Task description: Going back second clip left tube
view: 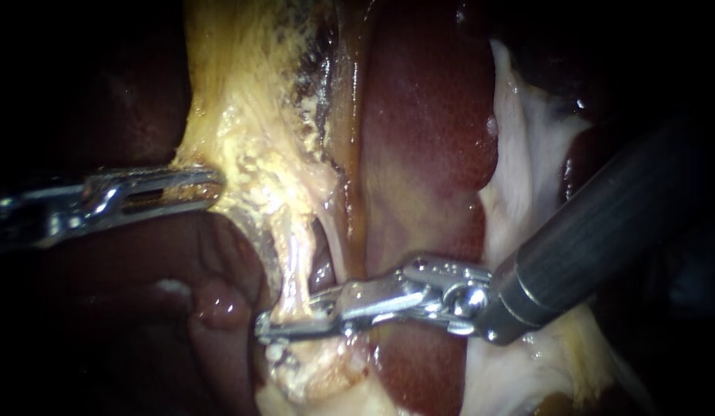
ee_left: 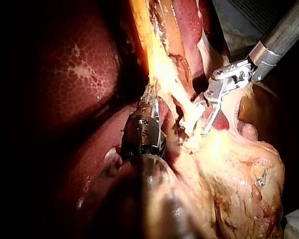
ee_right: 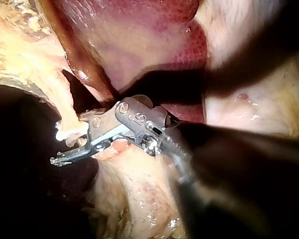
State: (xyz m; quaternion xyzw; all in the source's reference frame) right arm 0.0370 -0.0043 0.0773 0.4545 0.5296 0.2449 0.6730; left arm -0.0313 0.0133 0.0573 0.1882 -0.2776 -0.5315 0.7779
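1. The left instrument [view: 211,187], a thin bright-metal shaft ending in two slotted jaws, comes in from the left of the endoscope view. Its jaws lie closed on the edge of the pale yellow, crumbly fatty tissue [view: 250,100].
2. This fatty tissue runs down the middle of the scene and narrows into the left tube [view: 294,266], a thin cream-coloured strand. A dark gap separates it from the tissue just to its right.
3. The right instrument [view: 266,323], a dark ribbed shaft with a shiny metal wrist, enters from the right and reaches leftward across the lower part of the scene.
4. Its jaws stand apart, with a gap between them, and they grip nothing. The lower end of the left tube crosses that gap. The left wrist view shows the two jaws spread on either side of the strand.
5. The smooth dark-red liver [view: 427,154] lies behind the right instrument's wrist. A glistening white sheet of tissue [view: 527,154] sits beside it, under the dark shaft.
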